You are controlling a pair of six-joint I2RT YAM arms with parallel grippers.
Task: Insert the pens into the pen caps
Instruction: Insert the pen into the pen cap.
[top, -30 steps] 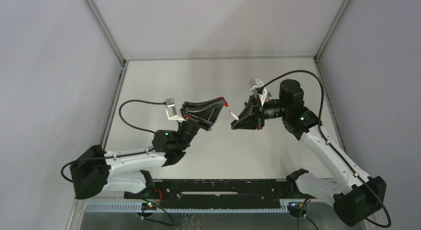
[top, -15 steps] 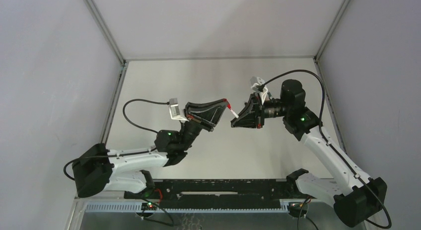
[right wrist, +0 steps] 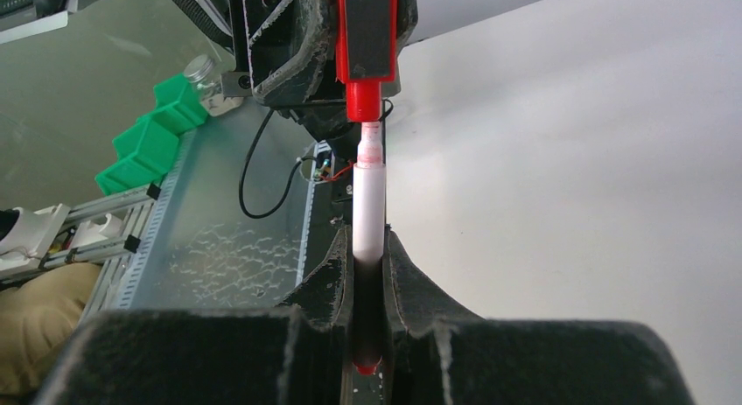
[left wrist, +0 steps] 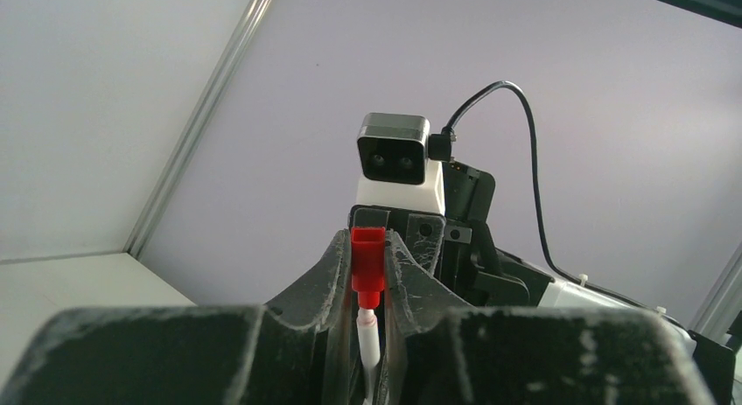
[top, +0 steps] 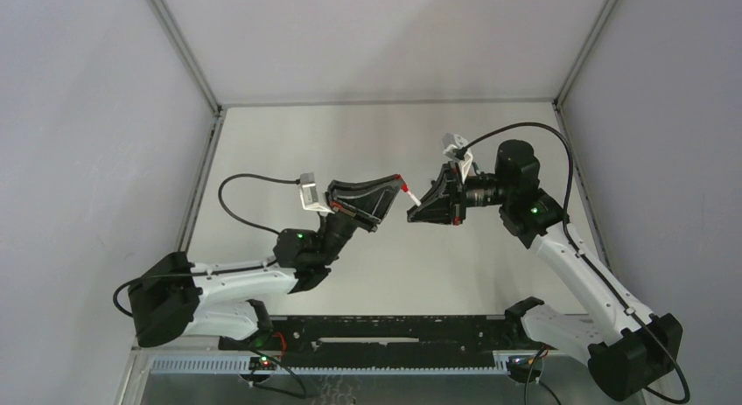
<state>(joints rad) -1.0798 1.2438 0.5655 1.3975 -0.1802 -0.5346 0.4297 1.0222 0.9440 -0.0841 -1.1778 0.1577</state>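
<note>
My left gripper is shut on a red pen cap, held at its fingertips above the middle of the table. A white-barrelled pen stands up from my right gripper, which is shut on its lower part. The pen's tip end meets the narrow mouth of the cap; how deep it sits is hidden. From above, the left gripper and right gripper face each other tip to tip, with the cap between them.
Grey enclosure walls and metal corner posts ring the table. A black rail runs along the near edge between the arm bases. Green blocks sit beyond the table's near edge in the right wrist view.
The left gripper has moved right toward the right gripper, closing the gap. The pen's tip, apart from the cap a second ago, now touches the cap's mouth.
</note>
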